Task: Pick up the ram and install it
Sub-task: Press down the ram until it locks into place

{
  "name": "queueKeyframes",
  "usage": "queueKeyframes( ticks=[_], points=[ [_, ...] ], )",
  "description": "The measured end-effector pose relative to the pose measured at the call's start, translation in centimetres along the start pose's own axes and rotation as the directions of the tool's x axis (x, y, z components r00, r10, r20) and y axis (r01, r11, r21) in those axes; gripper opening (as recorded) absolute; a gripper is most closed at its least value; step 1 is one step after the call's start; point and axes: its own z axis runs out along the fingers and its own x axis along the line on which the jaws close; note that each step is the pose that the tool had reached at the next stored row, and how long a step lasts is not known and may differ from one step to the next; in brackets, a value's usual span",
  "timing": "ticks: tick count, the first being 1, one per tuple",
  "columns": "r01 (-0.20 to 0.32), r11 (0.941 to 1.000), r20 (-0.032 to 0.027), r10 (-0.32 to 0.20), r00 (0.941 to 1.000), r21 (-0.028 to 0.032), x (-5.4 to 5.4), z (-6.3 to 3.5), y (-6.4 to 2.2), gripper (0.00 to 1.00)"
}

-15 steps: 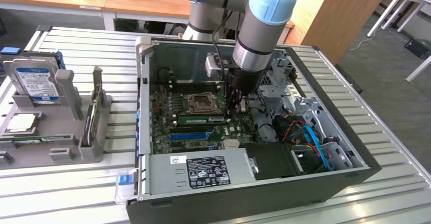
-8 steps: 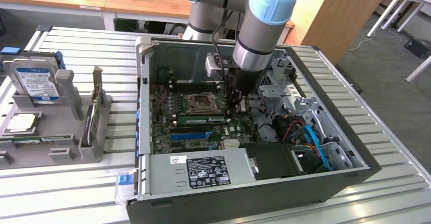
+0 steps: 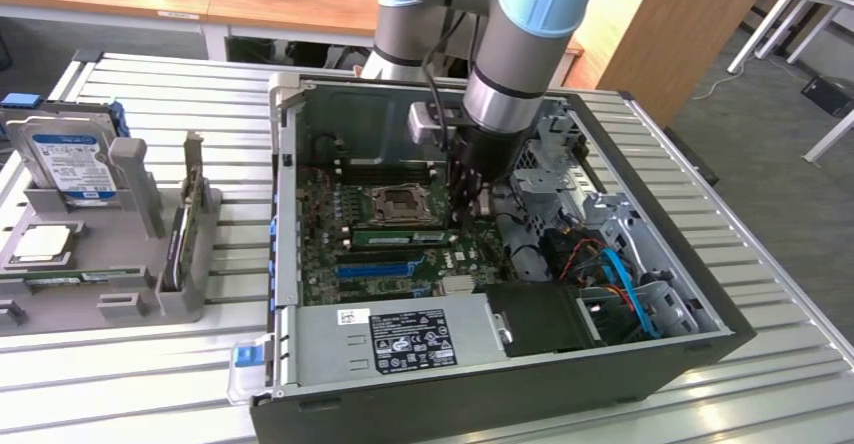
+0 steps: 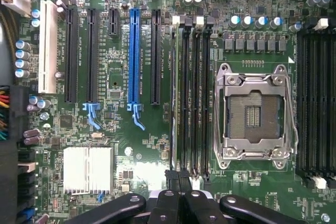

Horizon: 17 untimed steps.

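Observation:
The ram (image 3: 400,236), a thin green stick with a white label, stands in a memory slot beside the CPU socket (image 3: 398,202) inside the open computer case. In the wrist view the ram (image 4: 177,93) shows edge-on as a narrow line in the outermost of the black slots. My gripper (image 3: 465,204) reaches down into the case over one end of the stick. Its black fingertips (image 4: 171,178) are shut together right at that end of the ram. Whether they pinch or only touch it I cannot tell.
A grey fixture (image 3: 134,284) at the exterior view's left holds a hard drive (image 3: 74,164) and other parts. A power supply (image 3: 400,334), drive cage and cables (image 3: 614,274) crowd the case. A blue slot (image 4: 134,51), heatsink (image 4: 86,169) and more memory slots (image 4: 315,98) lie on the board.

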Motion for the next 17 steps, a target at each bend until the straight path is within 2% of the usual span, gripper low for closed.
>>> queueKeyframes(
  ticks=[7, 9, 10, 17],
  points=[
    [0.000, 1.0000, 0.0000, 0.000, 1.0000, 0.0000, 0.0, -0.45, 0.05, 0.11],
    [0.000, 1.0000, -0.0001, 0.000, 1.0000, 0.0002, 0.0, -0.40, 2.29, 0.11],
    [0.000, 1.0000, 0.0000, 0.000, 1.0000, 0.0002, 0.0, -0.38, 3.00, 0.11],
    [0.000, 1.0000, 0.0000, 0.000, 1.0000, 0.0002, 0.0, -0.34, 5.07, 0.11]
  ],
)
